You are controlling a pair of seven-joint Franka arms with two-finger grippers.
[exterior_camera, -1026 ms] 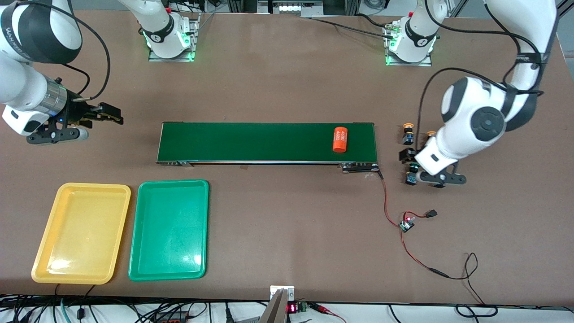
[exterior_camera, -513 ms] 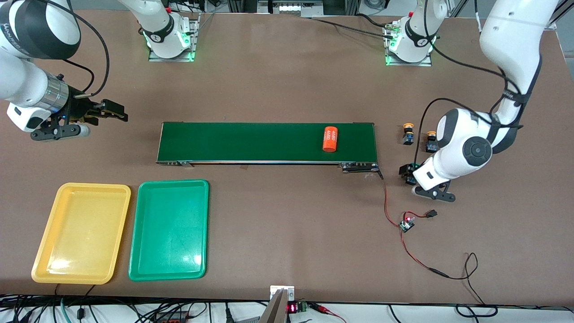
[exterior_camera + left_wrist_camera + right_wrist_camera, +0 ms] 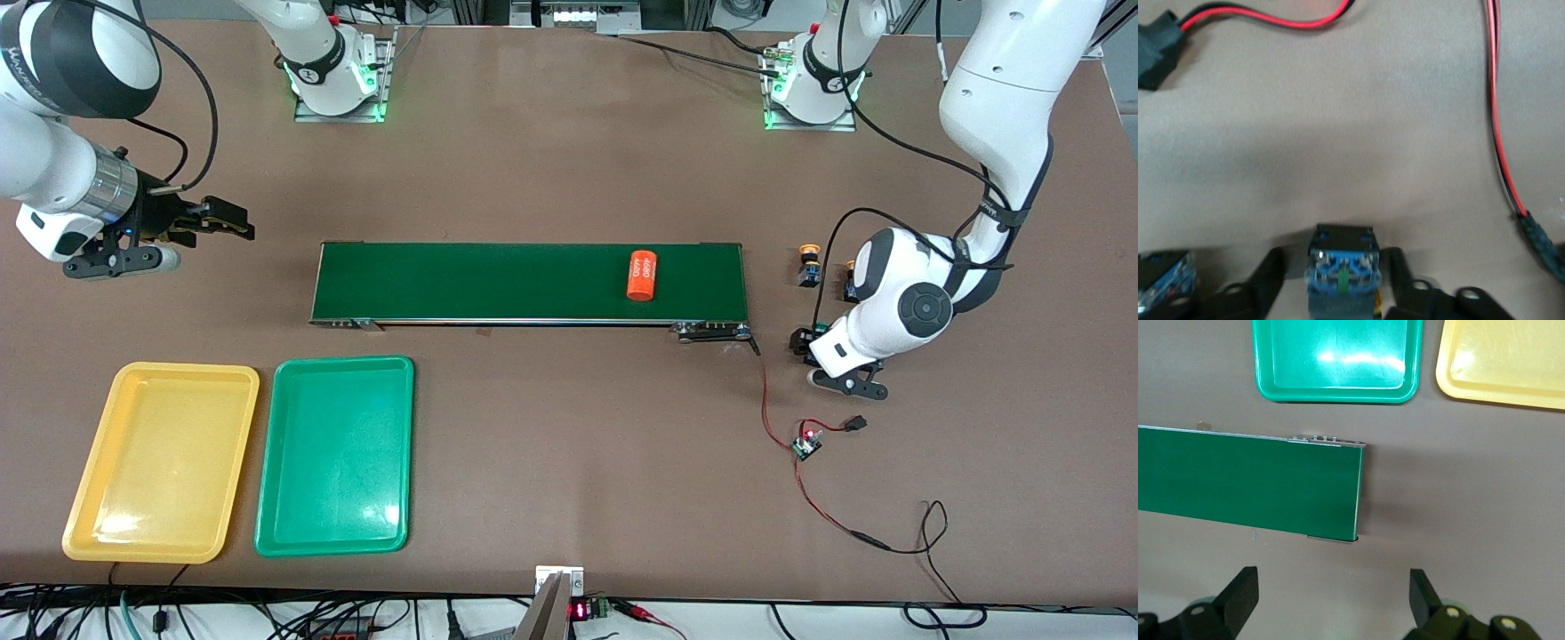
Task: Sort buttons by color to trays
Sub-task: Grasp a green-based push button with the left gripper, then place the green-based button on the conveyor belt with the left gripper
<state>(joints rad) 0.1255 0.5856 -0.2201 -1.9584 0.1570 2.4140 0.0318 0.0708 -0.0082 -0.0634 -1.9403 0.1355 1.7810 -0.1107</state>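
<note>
The left gripper (image 3: 1341, 283) is straddling a green-marked, blue-and-black button (image 3: 1341, 273) on the table beside the conveyor belt (image 3: 529, 282); contact unclear. The right gripper (image 3: 1331, 597) is waiting wide open, empty.

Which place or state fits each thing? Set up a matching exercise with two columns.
1. orange cylinder
2. left gripper
3. right gripper
4. yellow tray

A. beside the green tray
B. on the belt
C. down at a green button
D. open, waiting in the air

Pairs: 1-B, 2-C, 3-D, 4-A
</note>
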